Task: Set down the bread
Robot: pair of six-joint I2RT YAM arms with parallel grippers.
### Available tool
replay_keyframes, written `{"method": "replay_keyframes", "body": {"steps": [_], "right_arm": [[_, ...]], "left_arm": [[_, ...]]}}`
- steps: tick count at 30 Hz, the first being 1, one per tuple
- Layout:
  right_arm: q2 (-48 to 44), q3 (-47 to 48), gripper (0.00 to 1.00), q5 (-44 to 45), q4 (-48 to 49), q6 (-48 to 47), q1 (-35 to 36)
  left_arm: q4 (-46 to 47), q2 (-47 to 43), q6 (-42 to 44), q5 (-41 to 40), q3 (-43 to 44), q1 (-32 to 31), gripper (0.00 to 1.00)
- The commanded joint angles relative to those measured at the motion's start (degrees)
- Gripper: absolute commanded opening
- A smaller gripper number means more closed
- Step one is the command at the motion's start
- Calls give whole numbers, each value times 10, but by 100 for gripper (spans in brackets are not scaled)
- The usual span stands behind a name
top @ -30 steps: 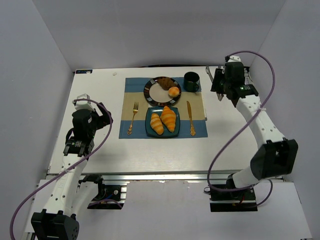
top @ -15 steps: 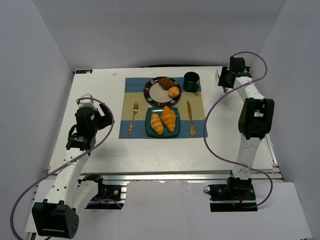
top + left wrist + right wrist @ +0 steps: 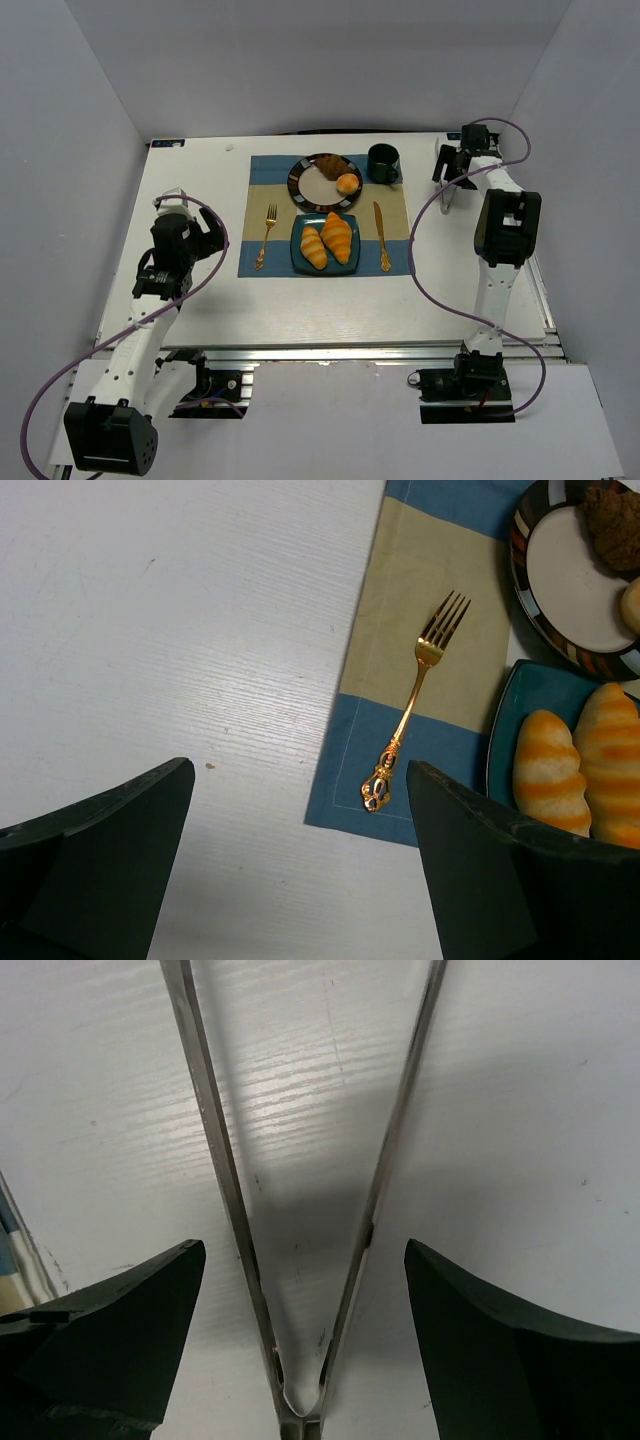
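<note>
The bread, two golden ridged rolls (image 3: 327,241), lies side by side on a teal square plate (image 3: 297,262) at the middle of the placemat; both rolls (image 3: 548,771) also show at the right edge of the left wrist view. My left gripper (image 3: 208,233) (image 3: 300,768) hangs open over bare table left of the mat, holding nothing. My right gripper (image 3: 447,172) (image 3: 302,1250) is open at the back right. Metal tongs (image 3: 215,1130) lie on the table between its fingers, touched by neither.
A round plate (image 3: 305,183) with a dark pastry and a small bun sits behind the teal plate. A dark mug (image 3: 383,163) stands to its right. A gold fork (image 3: 415,695) and gold knife (image 3: 381,236) flank the teal plate on the blue-and-tan placemat (image 3: 400,205).
The right arm lowered its gripper at the back right to just over the table, and its jaws opened off the tongs, which now lie on the table. The left arm shifted slightly.
</note>
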Motion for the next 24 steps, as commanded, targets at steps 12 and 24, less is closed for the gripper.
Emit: {"method": "replay_keyframes", "body": {"steps": [12,24], "right_arm": [[-454,-274,89,-13,8,118,62],[-718,-617,89,49,74,268,313]], "left_arm": [[0,-36,2,-14,1,-2,98],[2,-54,0,-3,0,-2,98]]}}
